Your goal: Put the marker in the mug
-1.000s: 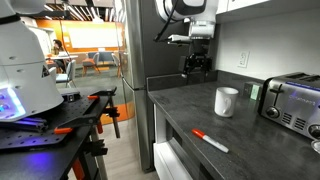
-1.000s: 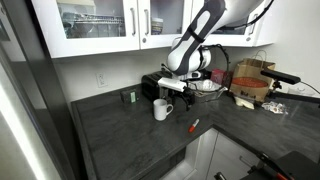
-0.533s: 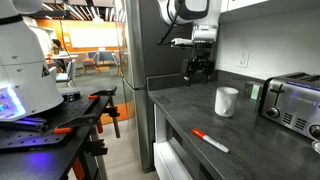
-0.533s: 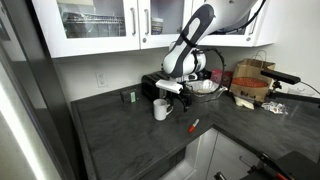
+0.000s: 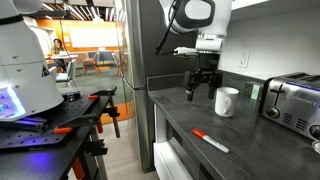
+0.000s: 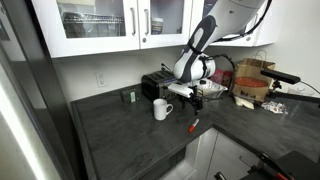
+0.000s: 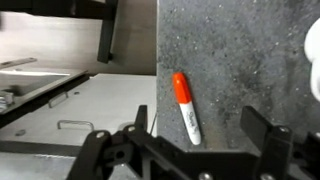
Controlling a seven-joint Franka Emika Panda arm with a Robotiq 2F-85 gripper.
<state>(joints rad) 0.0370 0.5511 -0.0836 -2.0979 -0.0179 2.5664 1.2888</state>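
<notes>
Printed label on the marker

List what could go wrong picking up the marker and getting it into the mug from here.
1. The marker lies flat near the front edge of the counter; a sloppy close could roll it off.
2. The open gripper hangs close beside the mug; swinging toward the marker might clip it.
3. The marker is thin and lies flat on the counter, so the fingers may scrape the surface or miss.

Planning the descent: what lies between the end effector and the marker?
Nothing: in an exterior view, only bare countertop separates the end effector from the marker.
</notes>
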